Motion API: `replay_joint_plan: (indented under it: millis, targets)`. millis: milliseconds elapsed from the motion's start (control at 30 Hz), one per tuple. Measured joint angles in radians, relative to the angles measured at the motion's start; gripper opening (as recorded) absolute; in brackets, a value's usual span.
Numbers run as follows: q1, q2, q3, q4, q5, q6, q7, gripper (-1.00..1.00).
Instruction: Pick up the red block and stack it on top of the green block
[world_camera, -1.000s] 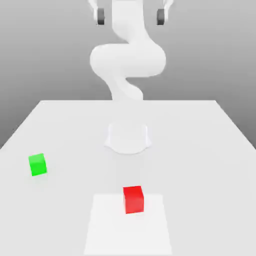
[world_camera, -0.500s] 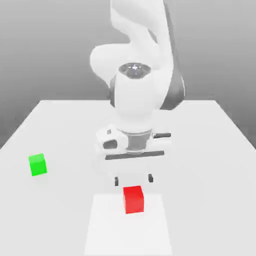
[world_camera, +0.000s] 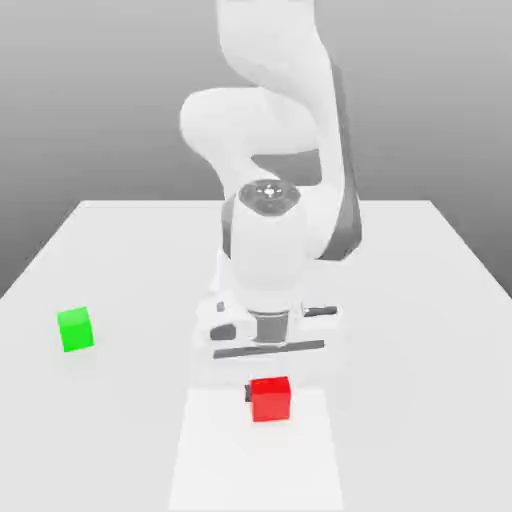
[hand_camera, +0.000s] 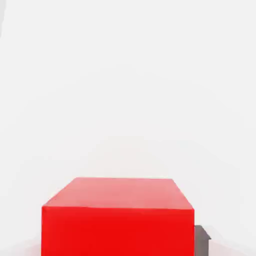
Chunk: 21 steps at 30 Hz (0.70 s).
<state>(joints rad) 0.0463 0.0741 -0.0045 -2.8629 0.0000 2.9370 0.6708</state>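
Red block (world_camera: 270, 398) sits on the tabletop (world_camera: 420, 300), on a paler square patch (world_camera: 220, 450), directly between the fingers (world_camera: 248, 398). One dark fingertip shows flush against the block's side on the exterior view's left; the opposite one is hidden behind the cube. Hand view: red block (hand_camera: 118, 217) fills the near field, a grey finger pad (hand_camera: 201, 239) touching its side face. Fingers are pinching the red block across two opposite vertical faces, low to mid height, block not yet lifted.

Handling, judged: small rigid cube, looks light, matte faces so decent friction, no give, not fragile. Flat parallel sides suit a two-finger pinch; best hold is centred on opposite faces, pads square to them, not on edges or corners, or it may twist when lifted. Grip looks roughly centred from what shows; exact depth on the far side cannot be told.

Green block (world_camera: 75, 329) lies well apart from the fingers, off toward the exterior view's left, free on the tabletop, nothing on it. Same size as the red one, so the landing face is small: red must come down square and centred or it could tip off.
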Motion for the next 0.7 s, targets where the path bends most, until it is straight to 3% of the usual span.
replay_joint_plan:
  millis: [100, 233, 700]
  targets:
    - [-0.007, -0.107, 0.007, -0.015, -0.001, -0.092, 0.001, -1.0]
    - [-0.126, -0.167, -0.062, -0.019, -0.033, -0.145, 0.093, -1.0]
    - [-0.652, -0.283, -0.362, -0.018, -0.177, -0.253, 0.512, -1.0]
